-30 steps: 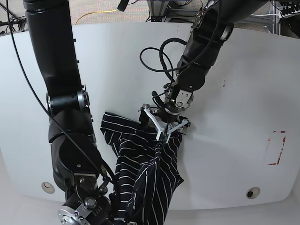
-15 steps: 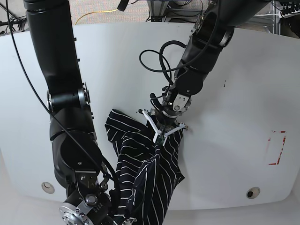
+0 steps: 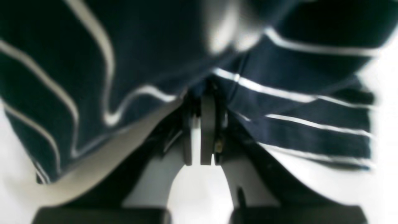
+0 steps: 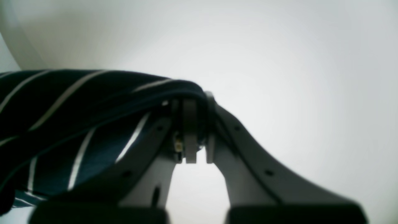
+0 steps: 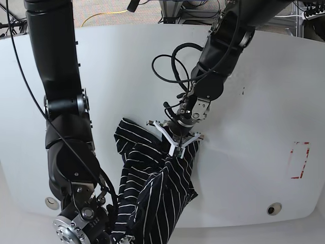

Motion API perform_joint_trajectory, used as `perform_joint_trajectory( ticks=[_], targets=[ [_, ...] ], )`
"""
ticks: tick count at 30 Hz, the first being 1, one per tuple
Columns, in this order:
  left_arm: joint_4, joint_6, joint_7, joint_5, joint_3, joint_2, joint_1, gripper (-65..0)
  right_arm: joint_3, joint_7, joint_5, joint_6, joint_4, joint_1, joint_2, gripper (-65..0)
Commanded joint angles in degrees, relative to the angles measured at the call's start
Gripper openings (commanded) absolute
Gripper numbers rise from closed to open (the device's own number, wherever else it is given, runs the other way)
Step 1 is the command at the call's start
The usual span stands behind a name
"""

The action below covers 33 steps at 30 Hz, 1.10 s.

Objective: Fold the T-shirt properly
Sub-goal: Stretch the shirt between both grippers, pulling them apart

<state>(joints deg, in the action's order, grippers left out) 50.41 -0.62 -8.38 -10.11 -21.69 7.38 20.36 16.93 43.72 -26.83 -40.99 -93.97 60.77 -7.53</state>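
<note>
**Q:** Where is the T-shirt, and what do you have hold of?

**A:** It lies bunched on the white surface, near the front edge and left of centre, with part of it drawn up off the surface toward the near left corner. My left end effector is clamped on a fold at the shirt's far edge; in the left wrist view the jaws are pressed together with striped cloth pinched at the tips. My right end effector is closed on another part of the fabric, which drapes off to the left of it in the right wrist view. In the base view that end effector sits at the bottom edge and I cannot make out its tips.

**Q:** So what is the step, and how do you do it well?

**A:** As I judge it, I am opening out the crumpled shirt before any fold. Both grips look shallow, so I should draw the two ends apart slowly and evenly, keeping the cloth low over the surface so it spreads without twisting.

**Q:** What could spoil it?

**A:** A sharp tug may slip the fabric out of a pinch. I also cannot tell whether each grip holds one layer or several; if several, the shirt will stay bunched.
</note>
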Motion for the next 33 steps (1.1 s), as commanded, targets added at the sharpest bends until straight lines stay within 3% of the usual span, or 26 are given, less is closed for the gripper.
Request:
perform_joint_trajectory(
  ticks=[1,9,24,28,33],
  targets=[
    [7.04,-0.12,-1.33,-0.75,0.37,-1.97,0.43,-65.0,-1.15,-1.13,-0.64,0.99,-0.75,3.27,-1.48,-65.0],
    [24.62,-0.12,-7.84,-5.85,2.13,-11.64,-6.95,-65.0,-4.49,-1.13,-0.56,0.99,-0.40,5.20,-1.75,-65.0],
    [47.39,-0.12,-8.89,-15.61,21.39,-33.79,-24.89,-65.0,-5.81,-1.13,-0.64,0.99,-0.31,3.80,-5.44,-65.0],
    [51.43,-0.12,-8.89,-17.36,25.69,-38.10,-28.67,-65.0,-9.50,-1.13,-0.64,0.99,-0.49,0.55,-6.58,-65.0],
    [54.25,-0.12,-8.89,-18.07,30.35,-40.30,-32.18,-65.0,-16.36,-1.13,-0.64,0.99,-0.66,-5.96,-7.64,-65.0]
  ],
)
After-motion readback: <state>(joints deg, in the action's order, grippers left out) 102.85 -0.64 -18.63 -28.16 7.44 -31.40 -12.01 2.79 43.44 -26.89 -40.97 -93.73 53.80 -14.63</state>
